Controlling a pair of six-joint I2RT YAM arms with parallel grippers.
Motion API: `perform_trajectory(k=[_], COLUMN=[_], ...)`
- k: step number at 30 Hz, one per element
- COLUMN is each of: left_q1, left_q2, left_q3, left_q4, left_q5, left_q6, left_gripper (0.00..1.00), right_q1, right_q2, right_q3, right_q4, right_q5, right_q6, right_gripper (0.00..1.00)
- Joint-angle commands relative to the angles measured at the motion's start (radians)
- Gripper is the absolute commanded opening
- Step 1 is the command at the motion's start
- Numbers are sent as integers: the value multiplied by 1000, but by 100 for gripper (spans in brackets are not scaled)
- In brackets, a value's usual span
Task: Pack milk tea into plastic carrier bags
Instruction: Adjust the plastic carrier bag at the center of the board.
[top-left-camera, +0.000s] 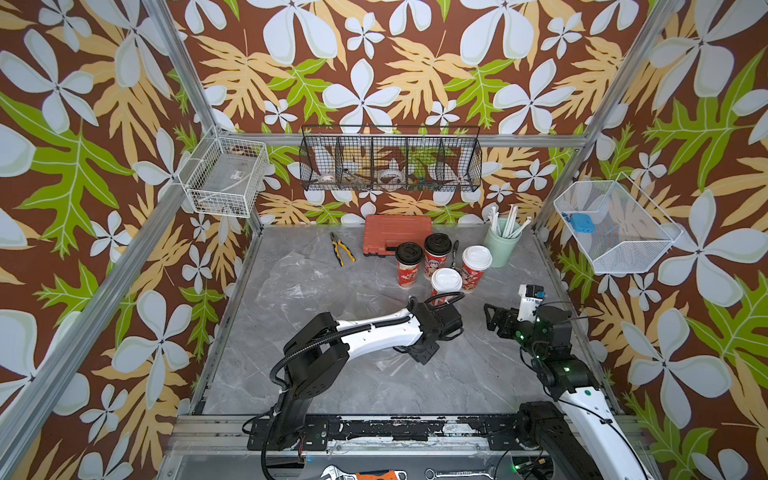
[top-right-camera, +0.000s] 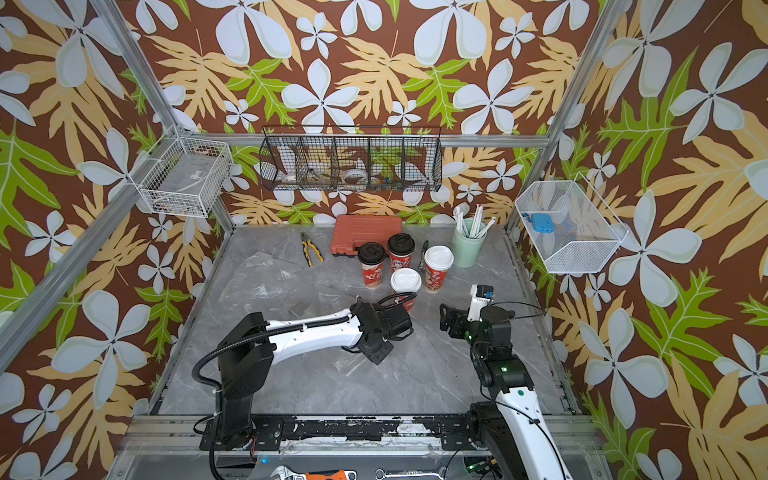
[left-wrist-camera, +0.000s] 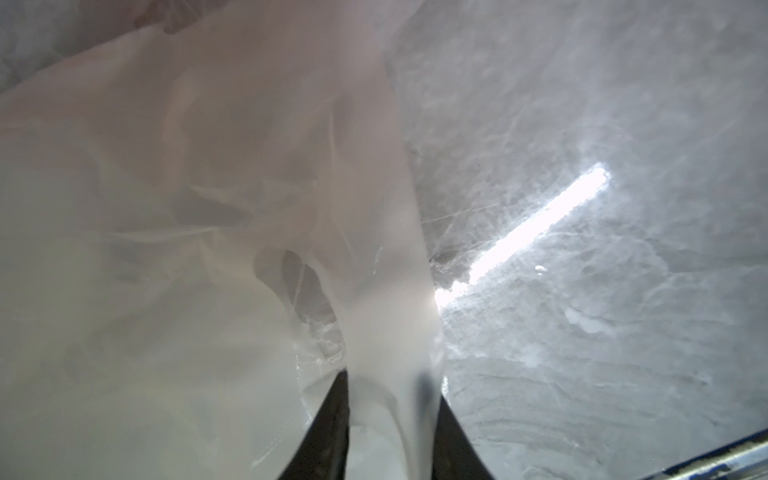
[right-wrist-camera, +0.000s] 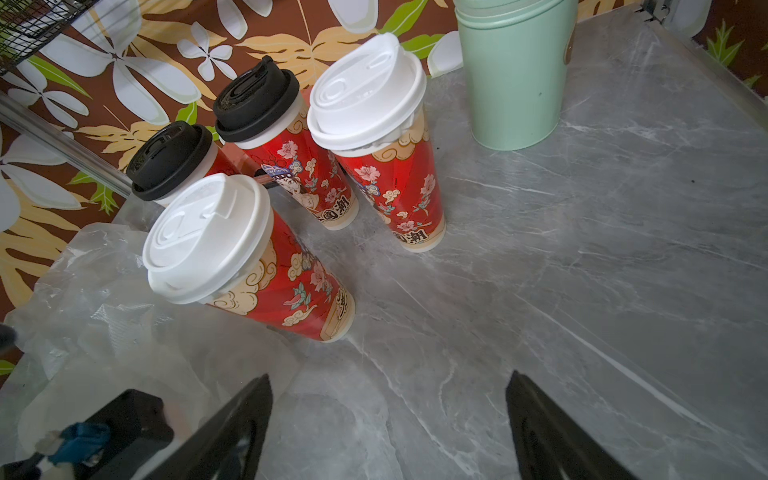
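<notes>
On the grey marble counter (top-left-camera: 332, 386), four milk tea cups (top-left-camera: 475, 266) stand clustered at the far middle, none bagged. The left jaws are closing on a plastic carrier bag's film, likely to lift it open; the right jaws, spread, hover near the cups.

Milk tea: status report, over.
Left end effector closing on plastic carrier bag; right end effector open, empty. Four milk tea cups upright, unbagged. Green straw cup beside them, not blocking.

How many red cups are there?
4. Two black-lidded cups before the red case; a white-lidded cup by the green straw cup; the nearest white-lidded cup, partly behind the left arm. None seems fully hidden.
</notes>
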Motion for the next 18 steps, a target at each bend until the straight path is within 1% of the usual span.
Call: perform_trajectory(k=[1, 5, 7, 10, 12, 14, 16, 18], left_q1=[20, 43, 64, 100, 121, 143, 162, 173], left_q2=[-44, -109, -151, -229, -283, -331, -373, -406], left_q3=[-31, -70, -93, -146, -179, -206, -229, -242], left_q4=[38, 82, 111, 167, 199, 225, 248, 262], left_q5=[48, 68, 92, 134, 156, 176, 193, 200], left_q6=[-12, -24, -34, -54, -61, -68, -76, -82], left_gripper=[24, 17, 13, 12, 10, 8, 4, 2], right_q1=[0, 0, -1, 1, 19, 69, 140, 203], right_q2=[4, 13, 24, 43, 52, 58, 67, 87], right_q3=[8, 16, 18, -4, -30, -49, -62, -79], right_q4=[5, -1, 1, 39, 77, 103, 122, 166], right_q5=[-11, -38, -79, -171, -207, -192, -157, -142], right_q6=[-2, 8, 29, 107, 170, 215, 254, 311], right_gripper=[88, 87, 84, 80, 78, 77, 77, 77])
